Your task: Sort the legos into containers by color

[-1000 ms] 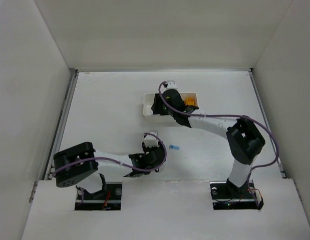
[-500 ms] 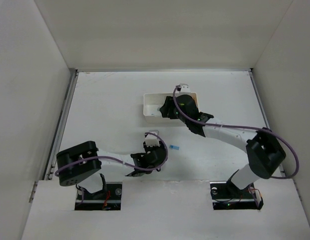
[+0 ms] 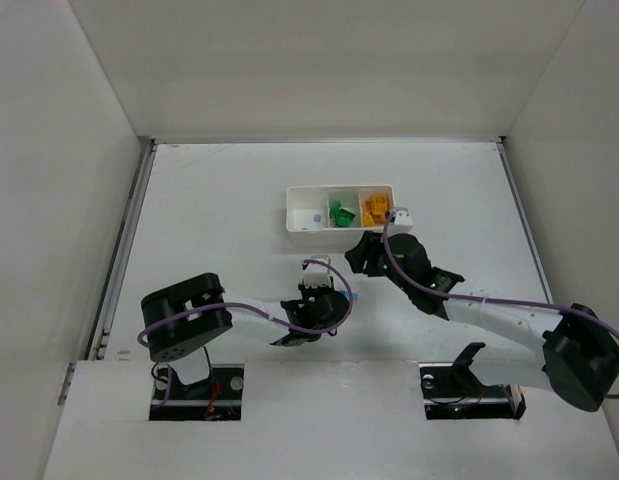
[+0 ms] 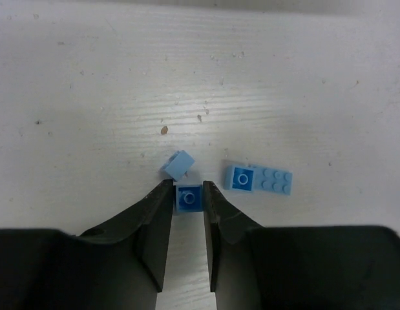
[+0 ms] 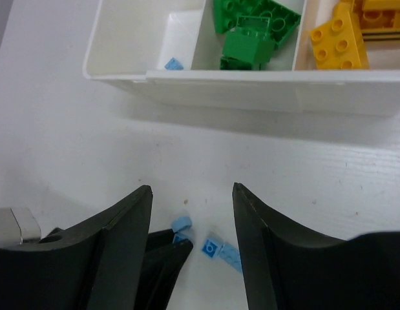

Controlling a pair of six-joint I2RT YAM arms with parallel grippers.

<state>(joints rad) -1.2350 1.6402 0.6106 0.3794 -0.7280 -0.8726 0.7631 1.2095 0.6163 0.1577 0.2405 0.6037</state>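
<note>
Scuffed, grainy white table (image 4: 251, 77), left tool (image 4: 187, 194) pinching a square one-stud light blue brick (image 4: 189, 198), right tool (image 5: 190, 194) spread wide and empty, glossy white tray (image 5: 251, 90), plain white walls (image 3: 329, 70).

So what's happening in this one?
Two arms are sorting lego bricks by colour into a white three-compartment tray. The left gripper has its fingers on both sides of a small blue brick on the table, beside a tilted blue brick and a flat blue plate. The right gripper hangs open and empty in front of the tray. Green bricks lie in the middle compartment, yellow-orange bricks in the right, a lone blue brick in the left.
</note>
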